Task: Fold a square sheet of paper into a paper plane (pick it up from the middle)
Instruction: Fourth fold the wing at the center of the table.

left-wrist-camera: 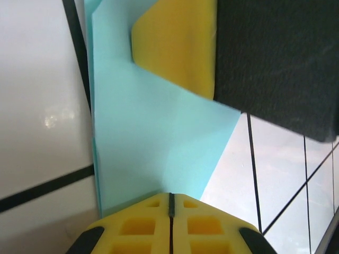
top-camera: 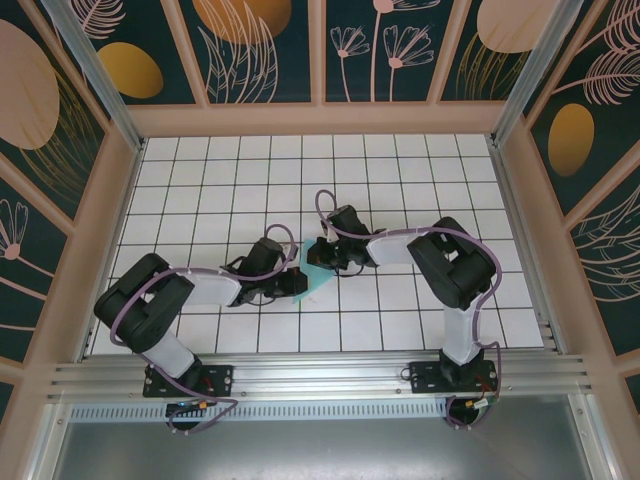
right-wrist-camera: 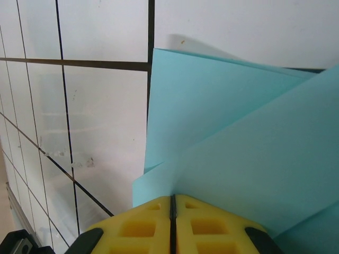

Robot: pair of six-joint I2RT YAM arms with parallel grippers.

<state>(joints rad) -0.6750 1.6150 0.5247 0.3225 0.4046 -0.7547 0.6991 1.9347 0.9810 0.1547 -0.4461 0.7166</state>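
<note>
Bench (top-camera: 420,190): white gridded surface inside walled enclosure.
Left arm (top-camera: 150,305), right arm (top-camera: 455,262): both reach inward, meeting near bench centre.
Sheet of paper (top-camera: 312,284): turquoise, folded into overlapping layers, at bench centre between grippers.
Left gripper (left-wrist-camera: 169,198): fingers together, pressing on paper.
Right gripper (right-wrist-camera: 172,198): fingers together, pinching paper.

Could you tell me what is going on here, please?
Two robot arms are folding a blue paper in the middle of the tiled table. The left gripper and the right gripper are both shut and on the paper, from opposite sides and close together. The sheet is creased into overlapping layers but is not yet a plane.
</note>
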